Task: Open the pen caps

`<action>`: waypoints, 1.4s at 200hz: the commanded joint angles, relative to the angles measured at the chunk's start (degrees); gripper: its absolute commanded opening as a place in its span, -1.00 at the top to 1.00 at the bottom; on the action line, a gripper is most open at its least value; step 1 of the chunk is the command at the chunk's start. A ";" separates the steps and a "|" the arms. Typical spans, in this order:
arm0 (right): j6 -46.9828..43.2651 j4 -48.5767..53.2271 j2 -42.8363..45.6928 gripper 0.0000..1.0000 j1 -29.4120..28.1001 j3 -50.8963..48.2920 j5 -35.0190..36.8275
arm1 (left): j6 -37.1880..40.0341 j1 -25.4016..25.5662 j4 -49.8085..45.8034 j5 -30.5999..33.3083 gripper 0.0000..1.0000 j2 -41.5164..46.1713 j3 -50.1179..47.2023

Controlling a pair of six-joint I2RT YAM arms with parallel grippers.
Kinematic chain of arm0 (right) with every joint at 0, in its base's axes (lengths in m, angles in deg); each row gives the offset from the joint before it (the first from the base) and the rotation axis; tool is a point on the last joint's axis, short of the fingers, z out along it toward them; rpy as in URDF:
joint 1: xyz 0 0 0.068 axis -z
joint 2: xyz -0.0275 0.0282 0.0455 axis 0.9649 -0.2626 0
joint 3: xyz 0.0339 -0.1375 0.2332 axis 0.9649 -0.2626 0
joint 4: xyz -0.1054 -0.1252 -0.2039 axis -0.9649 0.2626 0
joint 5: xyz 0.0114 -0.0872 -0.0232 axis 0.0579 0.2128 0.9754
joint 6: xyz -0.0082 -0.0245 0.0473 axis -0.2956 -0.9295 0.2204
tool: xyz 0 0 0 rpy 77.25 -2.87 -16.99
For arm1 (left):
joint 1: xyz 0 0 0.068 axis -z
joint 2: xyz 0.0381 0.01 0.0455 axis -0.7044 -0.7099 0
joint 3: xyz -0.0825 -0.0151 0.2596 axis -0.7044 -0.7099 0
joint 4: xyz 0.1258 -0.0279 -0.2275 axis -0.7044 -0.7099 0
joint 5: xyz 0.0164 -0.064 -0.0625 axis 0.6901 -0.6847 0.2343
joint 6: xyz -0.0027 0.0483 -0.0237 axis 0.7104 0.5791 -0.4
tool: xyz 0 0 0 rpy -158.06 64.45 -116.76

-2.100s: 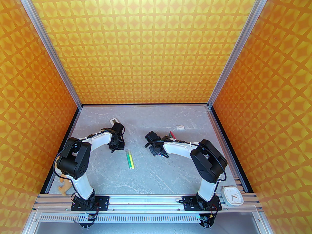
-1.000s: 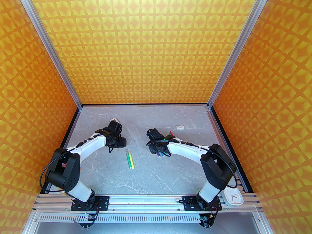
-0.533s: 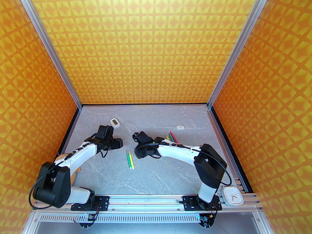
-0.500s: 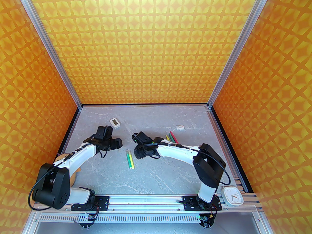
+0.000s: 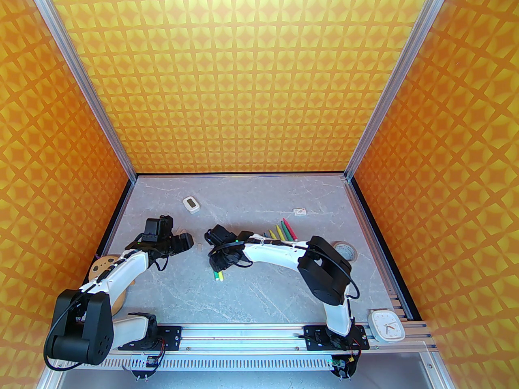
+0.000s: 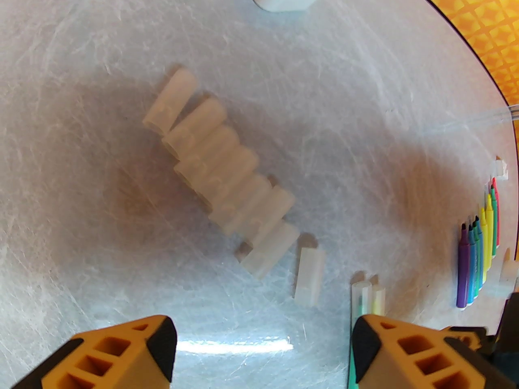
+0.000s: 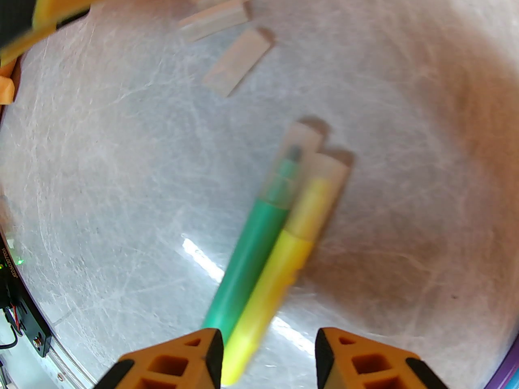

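Note:
Several translucent pen caps (image 6: 219,176) lie side by side in a slanted row, with one loose cap (image 6: 309,276) beside them. My left gripper (image 6: 263,351) hangs open above the table just near of that row, nothing between its fingers. A green pen (image 7: 251,257) and a yellow pen (image 7: 279,266) lie together on the table, both with their caps (image 7: 302,142) on. My right gripper (image 7: 267,359) is open right over their rear ends; in the top view it (image 5: 222,266) covers most of them. Several uncapped pens (image 5: 284,231) lie in a row behind the right forearm.
A small white device (image 5: 190,204) sits at the back left and a little white card (image 5: 300,211) at the back right. A tape roll (image 5: 346,251) lies by the right arm, a white clock (image 5: 386,325) on the front rail, a wooden piece (image 5: 106,270) at left.
The right arm swung left from the row of uncapped pens to above the green and yellow pens. The left arm drew back toward the near left and its gripper opened.

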 commanded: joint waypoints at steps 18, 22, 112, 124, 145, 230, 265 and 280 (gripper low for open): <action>1.20 2.56 -2.50 0.15 -0.33 1.97 0.02 | -0.40 -0.95 1.63 -1.79 -0.51 1.20 -1.73; 1.20 2.66 -2.71 0.15 -0.49 2.11 0.15 | -0.38 -1.01 1.61 -1.82 -0.52 1.29 -1.83; 1.64 5.21 -5.89 0.22 -0.81 4.09 3.20 | -0.13 -1.47 1.95 -2.32 -0.51 1.42 -1.93; 1.60 6.30 -6.62 0.24 -0.78 4.69 4.45 | -0.18 -1.45 1.91 -2.31 -0.52 1.59 -1.96; 1.25 7.94 -7.63 0.28 -0.82 5.80 6.33 | -0.31 -1.38 1.94 -2.31 -0.52 1.65 -2.02; 0.51 8.82 -8.11 0.54 -0.79 6.37 8.68 | -0.45 -1.44 2.01 -4.04 -0.52 2.81 -2.54; 0.23 7.19 -5.42 0.63 -0.76 5.26 8.26 | -0.67 -1.41 2.87 -6.20 -0.51 2.78 -2.62; 0.24 6.30 -4.15 0.66 -0.54 4.44 7.76 | -0.97 -1.40 3.51 -7.37 -0.50 2.64 -2.67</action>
